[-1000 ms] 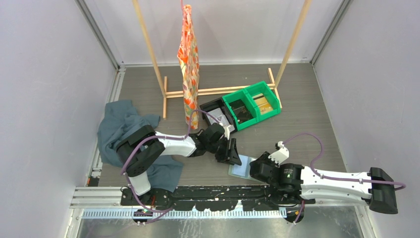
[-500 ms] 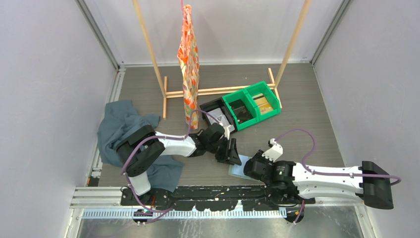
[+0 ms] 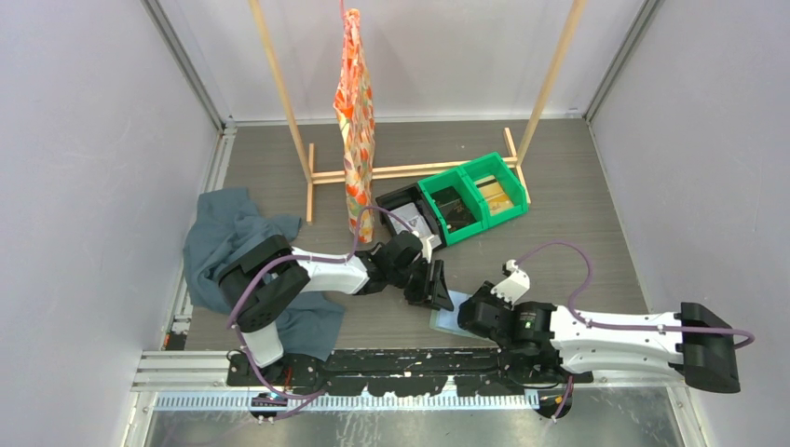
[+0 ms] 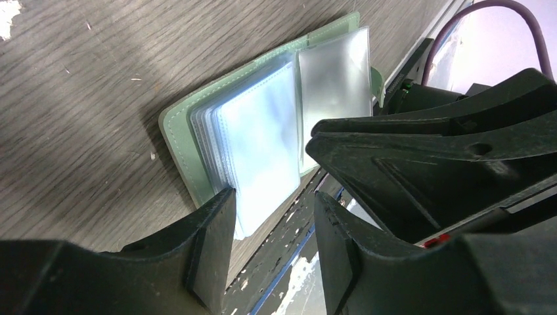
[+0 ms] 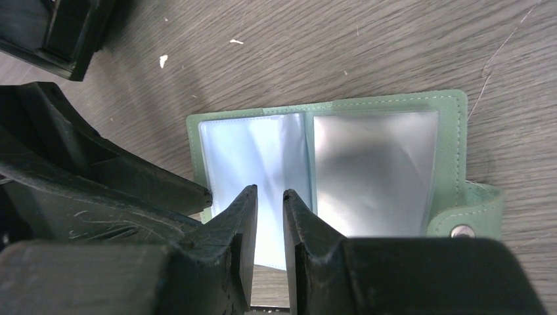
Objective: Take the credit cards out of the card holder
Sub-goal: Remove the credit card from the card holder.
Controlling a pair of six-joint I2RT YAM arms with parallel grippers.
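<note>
Sage-green, flat bifold card holder (image 3: 446,322) lies open on the grey wood-grain table (image 3: 578,233) at its near edge. It is half hidden between the left gripper (image 3: 438,296) and the right gripper (image 3: 470,317).

From the left wrist, the left gripper (image 4: 270,197) stands moderately open just above the card holder (image 4: 177,125) and its clear sleeves (image 4: 263,138), and it holds nothing.

From the right wrist, the right gripper (image 5: 269,197) shows only a narrow gap over the clear sleeves (image 5: 256,151) near the fold. I cannot tell if it pinches one.

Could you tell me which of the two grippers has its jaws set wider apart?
The left gripper: its jaws stand well apart at the edge of the card holder, whereas the right gripper shows only a narrow slit between its jaws.
</note>
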